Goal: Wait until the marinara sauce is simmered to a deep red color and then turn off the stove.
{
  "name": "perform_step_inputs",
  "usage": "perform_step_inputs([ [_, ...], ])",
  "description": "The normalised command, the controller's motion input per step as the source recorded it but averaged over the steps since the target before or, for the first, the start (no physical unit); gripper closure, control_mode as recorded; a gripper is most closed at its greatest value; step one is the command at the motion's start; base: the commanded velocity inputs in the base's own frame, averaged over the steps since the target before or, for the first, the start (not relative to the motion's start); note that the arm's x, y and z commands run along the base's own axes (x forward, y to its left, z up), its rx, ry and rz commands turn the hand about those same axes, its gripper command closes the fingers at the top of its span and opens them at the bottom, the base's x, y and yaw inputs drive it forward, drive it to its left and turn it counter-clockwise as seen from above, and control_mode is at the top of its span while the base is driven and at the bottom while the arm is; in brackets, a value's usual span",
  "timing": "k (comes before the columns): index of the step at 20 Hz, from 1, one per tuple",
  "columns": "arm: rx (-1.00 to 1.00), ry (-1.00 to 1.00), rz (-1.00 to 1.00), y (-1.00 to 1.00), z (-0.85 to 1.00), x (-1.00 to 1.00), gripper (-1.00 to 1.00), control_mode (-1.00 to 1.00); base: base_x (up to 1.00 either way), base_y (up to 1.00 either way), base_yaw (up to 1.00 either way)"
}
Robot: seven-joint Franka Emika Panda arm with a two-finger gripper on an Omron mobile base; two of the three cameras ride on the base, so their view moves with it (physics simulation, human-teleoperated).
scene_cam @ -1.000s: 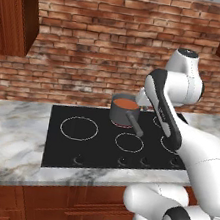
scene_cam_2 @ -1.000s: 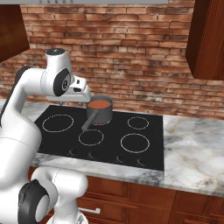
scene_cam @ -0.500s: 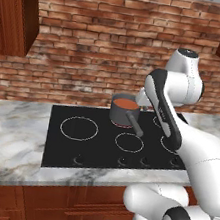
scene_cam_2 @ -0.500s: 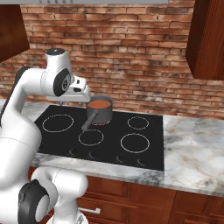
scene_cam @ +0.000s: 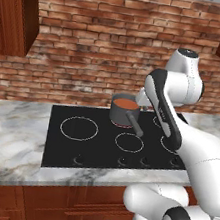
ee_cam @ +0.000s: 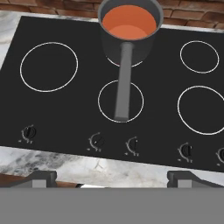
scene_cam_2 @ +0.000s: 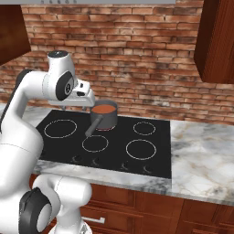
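Observation:
The marinara sauce [ee_cam: 129,22] is a smooth orange-red surface in a small dark grey saucepan [ee_cam: 127,50] on the back middle burner of the stove [ee_cam: 65,113]. The pan's long handle [ee_cam: 124,83] points toward the front, over the front middle ring. The sauce [scene_cam: 127,104] also shows in both base views [scene_cam_2: 104,109]. My gripper [ee_cam: 116,178] hovers above the stove's front edge, open, its fingertips [ee_cam: 40,176] wide apart with nothing between them. A row of small dark knobs [ee_cam: 99,141] lines the front of the cooktop.
Marble counter [scene_cam: 6,135] flanks the black cooktop [scene_cam: 75,149] on both sides [scene_cam_2: 201,151]. A brick wall [scene_cam_2: 146,59] rises behind it. Wooden cabinets hang at the upper left [scene_cam: 14,10] and upper right [scene_cam_2: 217,36].

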Motion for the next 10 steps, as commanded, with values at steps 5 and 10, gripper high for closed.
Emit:
perform_step_inputs([
  [5,0.00,0.00,0.00,0.00,0.00,0.00,-1.00,-1.00,0.00,0.00,0.00],
  [10,0.00,0.00,0.00,0.00,0.00,0.00,-1.00,-1.00,0.00,0.00,0.00],
])
